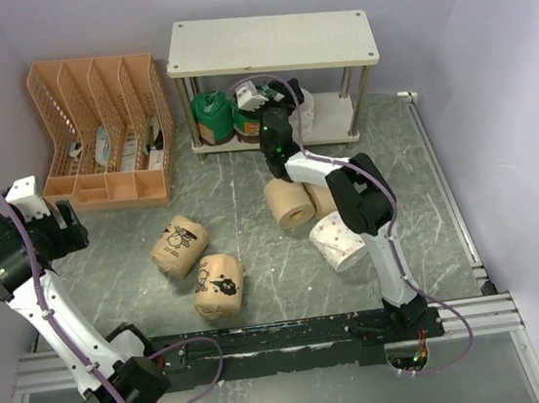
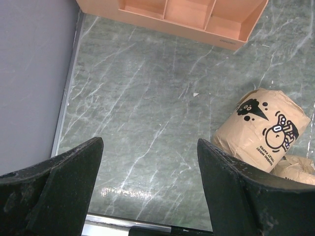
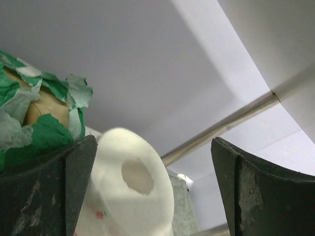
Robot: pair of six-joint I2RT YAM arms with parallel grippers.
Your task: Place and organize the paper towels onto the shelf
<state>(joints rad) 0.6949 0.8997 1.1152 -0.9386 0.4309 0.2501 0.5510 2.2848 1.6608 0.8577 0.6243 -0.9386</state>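
White paper with faint coloured dots: shelved dotted roll [image 3: 128, 196], on the lower board [image 1: 333, 115] of the shelf [image 1: 270, 42], which stands at 12 o'clock on the bench [image 1: 248, 184]. Its core hole faces the right wrist camera.
- Right gripper [image 3: 152, 162]: reaches into the lower tier. Its fingers [image 3: 261, 191] are spread wide and clamped on nothing, with the shelved dotted roll between them. One finger's edge overlaps the roll, and contact cannot be told.
- Green-topped roll A [image 1: 210, 115] and green-topped roll B [image 1: 245, 118]: brown wrap, torn green paper tops. They stand upright side by side on the same lower board, at 9 o'clock of the shelved dotted roll.
- Plain tan roll A [image 1: 289, 202] and plain tan roll B [image 1: 323, 200]: on their sides and touching each other, on the bench at 6 o'clock of the shelf, partly under the right arm.
- Loose dotted roll [image 1: 338, 242]: white, on its side, just beside the tan pair at their 5 o'clock.
- Printed roll A [image 1: 178, 245] and printed roll B [image 1: 219, 284]: tan wrap with black prints, lying near each other at 8 o'clock of the bench's middle.
- Left gripper [image 2: 150, 187]: fingers wide apart and holding nothing. It hangs over bare bench at 9 o'clock, with printed roll A off to its 3 o'clock.
- Orange file organizer [image 1: 104, 133]: slotted, at 10 o'clock, just beside the shelf.
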